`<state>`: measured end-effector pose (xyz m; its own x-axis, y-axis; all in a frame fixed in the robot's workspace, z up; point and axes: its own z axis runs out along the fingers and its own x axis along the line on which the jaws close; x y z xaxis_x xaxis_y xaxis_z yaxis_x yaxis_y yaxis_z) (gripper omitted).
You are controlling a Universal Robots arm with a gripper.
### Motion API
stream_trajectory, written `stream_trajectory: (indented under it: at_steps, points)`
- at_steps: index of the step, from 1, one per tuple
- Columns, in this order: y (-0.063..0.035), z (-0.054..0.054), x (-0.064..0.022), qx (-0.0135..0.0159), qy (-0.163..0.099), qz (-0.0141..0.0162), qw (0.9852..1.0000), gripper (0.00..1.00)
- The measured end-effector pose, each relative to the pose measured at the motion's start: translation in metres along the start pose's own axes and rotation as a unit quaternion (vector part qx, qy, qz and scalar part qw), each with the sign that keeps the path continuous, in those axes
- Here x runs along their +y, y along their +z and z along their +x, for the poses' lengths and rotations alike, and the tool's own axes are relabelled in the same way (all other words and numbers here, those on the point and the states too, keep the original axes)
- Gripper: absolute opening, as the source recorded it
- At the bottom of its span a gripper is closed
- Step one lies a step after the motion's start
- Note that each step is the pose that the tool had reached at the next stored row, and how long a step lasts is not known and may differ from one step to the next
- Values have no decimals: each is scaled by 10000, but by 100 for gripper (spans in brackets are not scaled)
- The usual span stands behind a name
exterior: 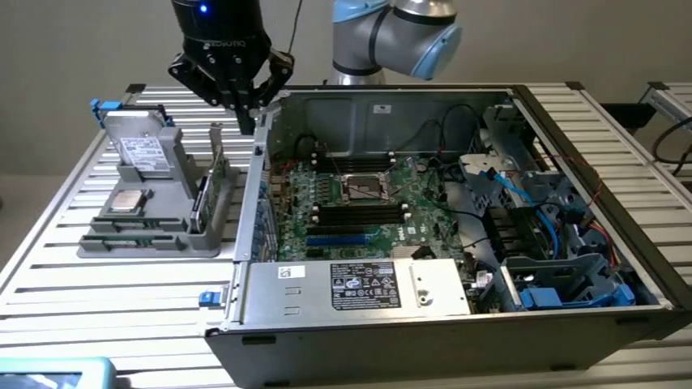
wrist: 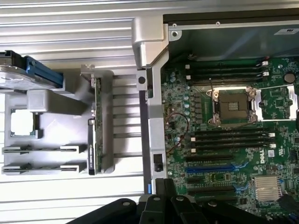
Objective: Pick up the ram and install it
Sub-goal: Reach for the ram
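Note:
Two thin green ram sticks (wrist: 39, 150) lie edge-up in the front grooves of the grey parts tray (wrist: 56, 100), seen in the exterior view as the ram (exterior: 132, 240). My gripper (exterior: 249, 121) hangs above the gap between the tray and the open computer case's side wall (exterior: 258, 203), its fingers shut to a point with nothing between them. In the wrist view the gripper (wrist: 162, 186) sits over that wall. The motherboard's black ram slots (wrist: 231, 140) lie on both sides of the processor socket (wrist: 232, 106).
The tray also carries a hard drive (exterior: 143, 150), a square silver processor (wrist: 22, 123) and a taller green expansion card (exterior: 219, 174) standing upright. Inside the case are cables and blue drive bays (exterior: 562, 284) toward the exterior view's right. The case stands on a slatted metal table (exterior: 97, 292).

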<state>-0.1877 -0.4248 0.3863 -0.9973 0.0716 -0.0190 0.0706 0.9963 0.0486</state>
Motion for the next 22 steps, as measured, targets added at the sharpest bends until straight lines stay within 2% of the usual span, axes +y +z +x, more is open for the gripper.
stream_trajectory:
  at_steps: [17, 22]
  points:
    - [37, 760, -200, 0, 0, 0, 10000, 11]
    - [84, 916, -276, 4, 0, 1, 10000, 11]
